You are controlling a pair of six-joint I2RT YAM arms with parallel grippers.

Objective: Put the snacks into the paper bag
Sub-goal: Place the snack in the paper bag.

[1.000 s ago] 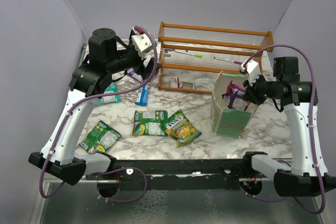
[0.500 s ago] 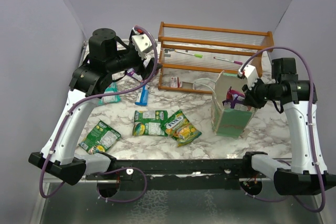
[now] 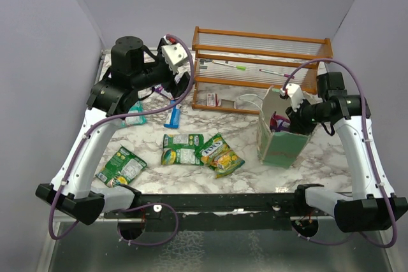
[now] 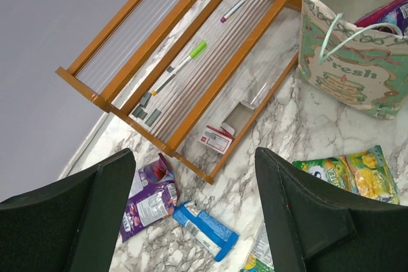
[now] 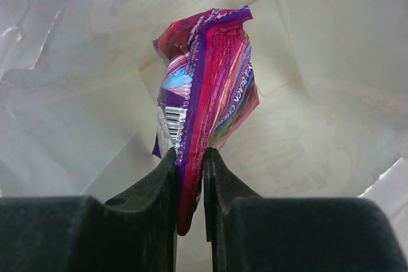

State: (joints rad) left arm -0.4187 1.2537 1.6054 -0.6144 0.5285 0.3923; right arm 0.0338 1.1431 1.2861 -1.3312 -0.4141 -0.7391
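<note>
Right fingers (image 5: 153,195) were clamped tight on the purple packet (image 5: 207,87), dangling it inside the paper bag (image 5: 331,62). Left fingers (image 4: 83,214) hung spread wide, holding nothing, above the surface (image 4: 280,125) by the rack (image 4: 210,87). Green-and-yellow packets (image 3: 182,148) lay loose between the arms.

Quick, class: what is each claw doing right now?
Left claw: open, empty.
Right claw: shut on a purple packet inside the paper bag.

Most snacks (image 3: 182,148) left of paper bag (image 3: 279,150), rack (image 3: 261,62) behind.
</note>
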